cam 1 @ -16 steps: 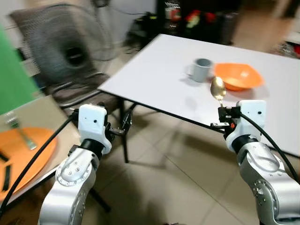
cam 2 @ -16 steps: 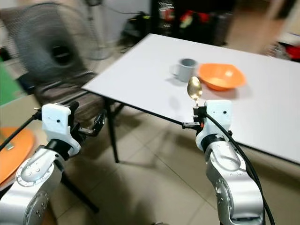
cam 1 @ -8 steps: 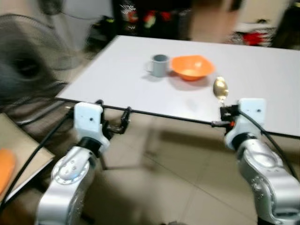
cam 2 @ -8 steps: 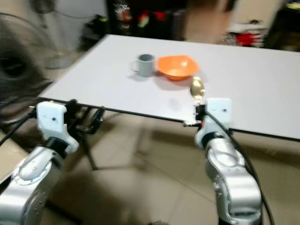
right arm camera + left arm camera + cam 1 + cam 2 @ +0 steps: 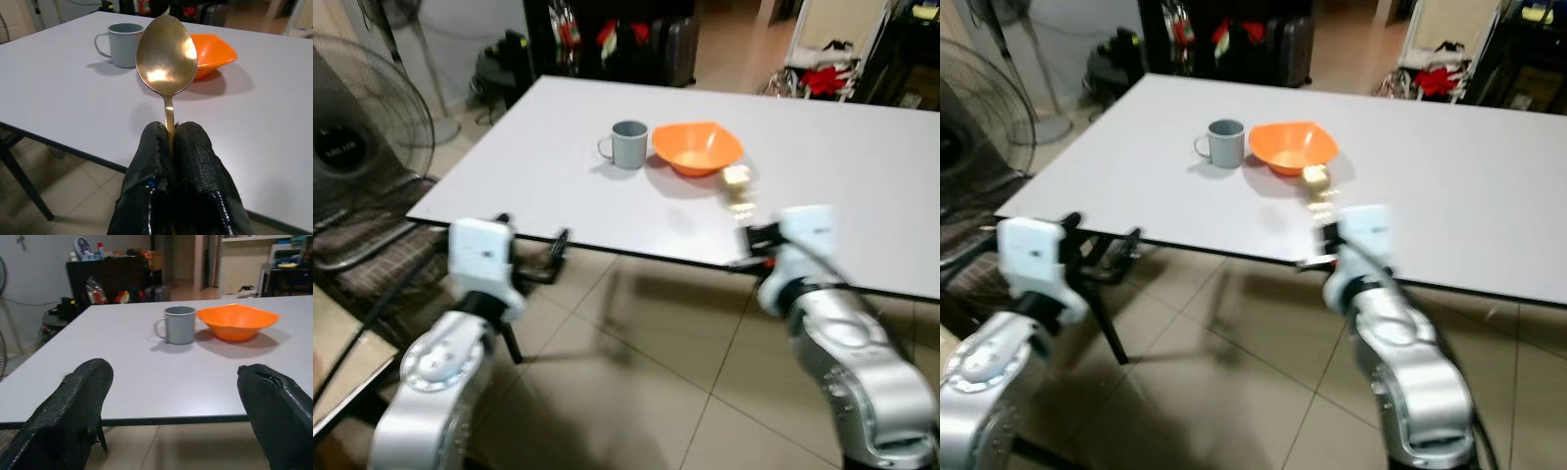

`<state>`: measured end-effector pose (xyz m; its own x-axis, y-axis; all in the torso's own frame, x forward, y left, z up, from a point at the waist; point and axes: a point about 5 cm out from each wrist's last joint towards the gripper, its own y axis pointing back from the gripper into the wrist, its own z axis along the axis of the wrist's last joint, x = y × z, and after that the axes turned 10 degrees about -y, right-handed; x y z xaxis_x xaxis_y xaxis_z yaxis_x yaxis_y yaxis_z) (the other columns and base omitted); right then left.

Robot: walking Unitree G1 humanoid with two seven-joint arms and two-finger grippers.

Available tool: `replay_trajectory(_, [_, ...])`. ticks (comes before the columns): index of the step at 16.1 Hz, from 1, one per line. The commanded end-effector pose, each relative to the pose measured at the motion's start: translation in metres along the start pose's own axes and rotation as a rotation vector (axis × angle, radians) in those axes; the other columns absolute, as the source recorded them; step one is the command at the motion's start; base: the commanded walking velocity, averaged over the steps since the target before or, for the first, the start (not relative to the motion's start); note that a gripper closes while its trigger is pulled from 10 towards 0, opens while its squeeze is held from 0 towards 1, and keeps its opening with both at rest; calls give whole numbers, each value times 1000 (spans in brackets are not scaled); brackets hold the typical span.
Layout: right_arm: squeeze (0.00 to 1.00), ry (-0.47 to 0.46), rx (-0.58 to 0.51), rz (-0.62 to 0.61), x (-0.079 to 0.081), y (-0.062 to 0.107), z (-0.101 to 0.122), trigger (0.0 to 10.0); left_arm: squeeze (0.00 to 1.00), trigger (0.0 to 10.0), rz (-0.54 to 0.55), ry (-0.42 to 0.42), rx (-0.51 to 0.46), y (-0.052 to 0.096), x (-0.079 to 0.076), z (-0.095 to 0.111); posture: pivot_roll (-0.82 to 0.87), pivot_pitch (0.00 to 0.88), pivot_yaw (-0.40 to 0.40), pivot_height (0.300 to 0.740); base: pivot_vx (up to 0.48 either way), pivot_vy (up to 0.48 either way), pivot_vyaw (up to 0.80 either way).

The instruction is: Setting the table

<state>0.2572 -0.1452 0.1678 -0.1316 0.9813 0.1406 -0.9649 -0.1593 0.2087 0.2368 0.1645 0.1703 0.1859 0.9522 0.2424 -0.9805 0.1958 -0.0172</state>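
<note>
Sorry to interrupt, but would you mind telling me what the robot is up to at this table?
It is setting the table. The right gripper is shut on a gold spoon, held bowl-up at the near edge of the white table. A grey mug and an orange bowl sit side by side further in. The left gripper is open, holding nothing, near the table edge.

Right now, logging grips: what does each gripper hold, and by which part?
The right gripper pinches a gold spoon by its handle, bowl up. The left gripper is open, holding nothing.
</note>
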Motion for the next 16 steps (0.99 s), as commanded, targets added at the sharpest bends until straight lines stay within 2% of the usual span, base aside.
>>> replay_trajectory(1, [0, 13, 4, -26, -7, 0, 2, 10000, 0, 10000, -26, 9, -10, -1, -5, 3, -78, 0, 16, 740, 304, 0, 0])
replay_trajectory(4, [0, 9, 36, -32, -8, -1, -3, 10000, 0, 10000, -28, 5, -2, 1, -5, 2, -71, 0, 7, 740, 307, 0, 0])
replay_trajectory(16, [0, 9, 36, -32, -8, -1, -3, 10000, 0, 10000, -28, 5, -2, 1, -5, 2, -71, 0, 7, 740, 307, 0, 0])
